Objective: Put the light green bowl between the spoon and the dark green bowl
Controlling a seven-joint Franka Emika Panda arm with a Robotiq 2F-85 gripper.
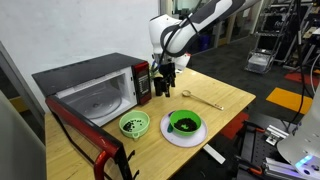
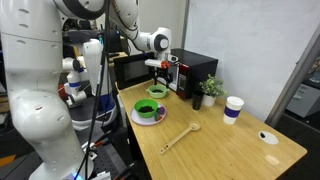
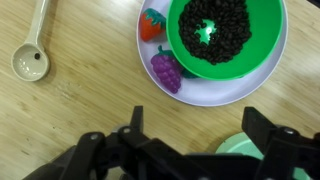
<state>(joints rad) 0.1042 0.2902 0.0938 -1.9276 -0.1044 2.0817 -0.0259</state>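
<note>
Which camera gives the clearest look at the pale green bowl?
In an exterior view the light green bowl shows whole and unblocked, its speckled inside visible: that is best. In an exterior view the bowl sits small and far, beyond the dark green bowl. The wrist view catches only its rim, by the gripper.

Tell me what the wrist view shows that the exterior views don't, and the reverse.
Wrist only: a clear look at the strawberry and grapes on the plate beside the dark bowl, and that the gripper is open, holding nothing. Exterior only: the whole light bowl, the microwave with its door open, a cup, a plant. Both: spoon, dark bowl, plate; the wrist view catches only the light bowl's rim at its lower edge.
</note>
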